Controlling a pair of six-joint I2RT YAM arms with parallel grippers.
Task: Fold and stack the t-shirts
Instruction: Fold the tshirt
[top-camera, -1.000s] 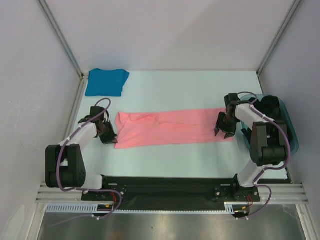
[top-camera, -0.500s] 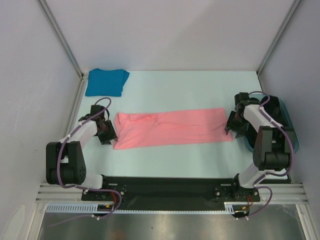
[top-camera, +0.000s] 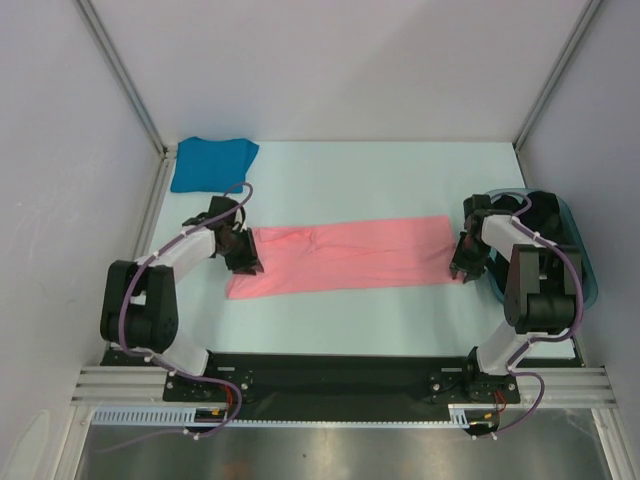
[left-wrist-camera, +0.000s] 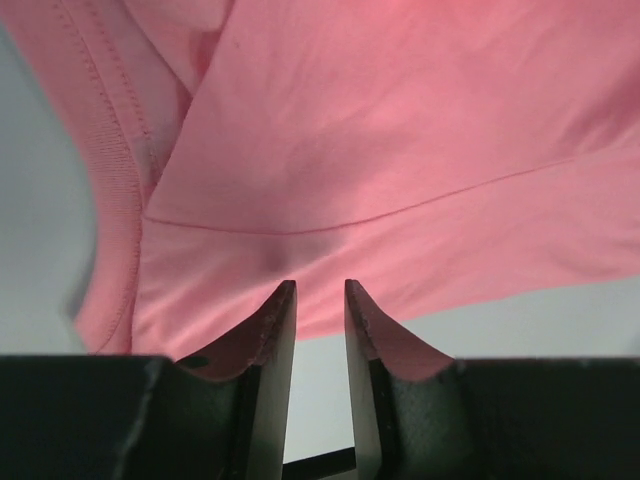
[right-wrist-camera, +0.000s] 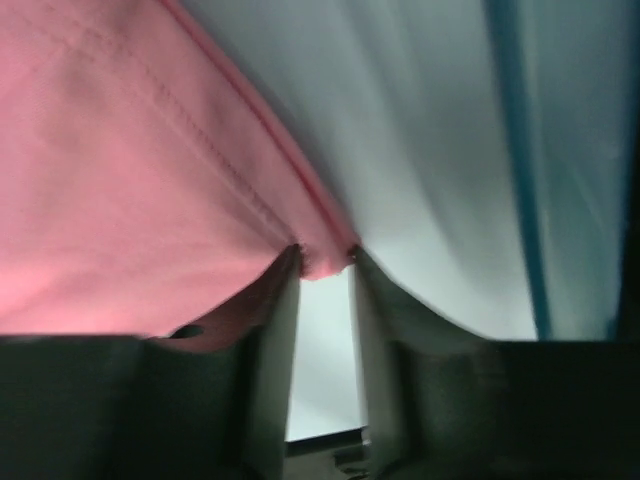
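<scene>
The salmon pink t-shirt (top-camera: 350, 252) lies as a long folded strip across the middle of the table (top-camera: 380, 170). The teal-blue t-shirt (top-camera: 210, 165) rests folded at the back left corner. My left gripper (top-camera: 245, 255) is low over the pink shirt's left end. In the left wrist view its jaws (left-wrist-camera: 318, 288) stand a little apart, with pink fabric (left-wrist-camera: 380, 130) just beyond the tips and bare table in the gap. My right gripper (top-camera: 463, 265) is at the strip's near right corner. Its jaws (right-wrist-camera: 323, 252) are apart, with the hemmed corner (right-wrist-camera: 120, 180) between the tips.
A translucent teal tub (top-camera: 585, 262) stands at the table's right edge, close behind the right arm, and shows as a teal band (right-wrist-camera: 520, 150) in the right wrist view. Grey walls and metal frame posts (top-camera: 120, 70) enclose the back and sides.
The left gripper opened from shut and moved right, onto the pink shirt's left end. The right gripper shifted to the strip's near right corner and its jaws narrowed.
</scene>
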